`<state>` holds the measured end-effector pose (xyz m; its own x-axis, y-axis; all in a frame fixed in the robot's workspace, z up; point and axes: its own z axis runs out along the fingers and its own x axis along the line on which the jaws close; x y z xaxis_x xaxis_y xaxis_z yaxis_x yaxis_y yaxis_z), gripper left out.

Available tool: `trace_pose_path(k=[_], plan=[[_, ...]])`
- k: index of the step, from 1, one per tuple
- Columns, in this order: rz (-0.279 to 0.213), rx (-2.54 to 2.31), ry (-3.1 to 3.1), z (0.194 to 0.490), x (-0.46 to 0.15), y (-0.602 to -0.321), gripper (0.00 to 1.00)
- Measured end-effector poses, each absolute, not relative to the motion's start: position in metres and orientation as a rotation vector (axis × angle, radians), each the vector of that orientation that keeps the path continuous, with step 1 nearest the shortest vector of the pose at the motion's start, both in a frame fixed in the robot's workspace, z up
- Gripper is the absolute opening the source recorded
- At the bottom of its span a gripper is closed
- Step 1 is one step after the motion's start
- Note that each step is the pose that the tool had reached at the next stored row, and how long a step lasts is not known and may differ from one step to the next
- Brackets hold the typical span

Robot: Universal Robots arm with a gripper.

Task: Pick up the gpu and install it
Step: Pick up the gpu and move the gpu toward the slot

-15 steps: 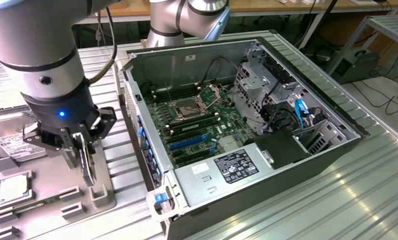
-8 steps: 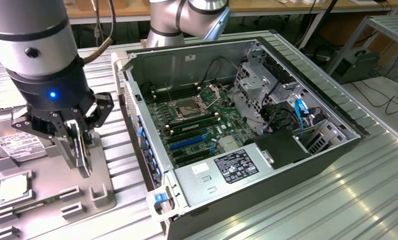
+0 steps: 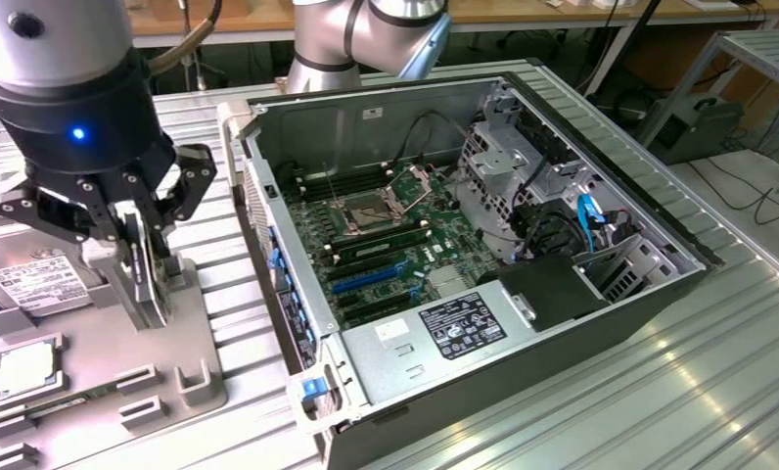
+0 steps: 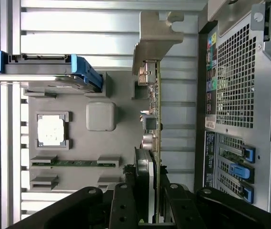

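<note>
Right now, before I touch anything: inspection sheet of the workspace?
Surface: ribbed metal table with a grey tray on it.
Job's things: gpu upright on edge in the tray; open case beside it, blue slots showing.
Clutter: hard drive, cpu and ram stick in the tray.
Grippers: gripper shut on the gpu.
Cables: blue cable and black ones inside the case.
Surroundings: bench behind; dark box at the exterior view's right.
</note>
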<state>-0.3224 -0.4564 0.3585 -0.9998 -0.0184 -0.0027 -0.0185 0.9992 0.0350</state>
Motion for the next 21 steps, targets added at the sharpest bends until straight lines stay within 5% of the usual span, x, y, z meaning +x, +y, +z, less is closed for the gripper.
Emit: trace_pose_path(k=[21], plan=[[0.055,-0.029,3.138,0.44,-0.322,-0.456,0.28]])
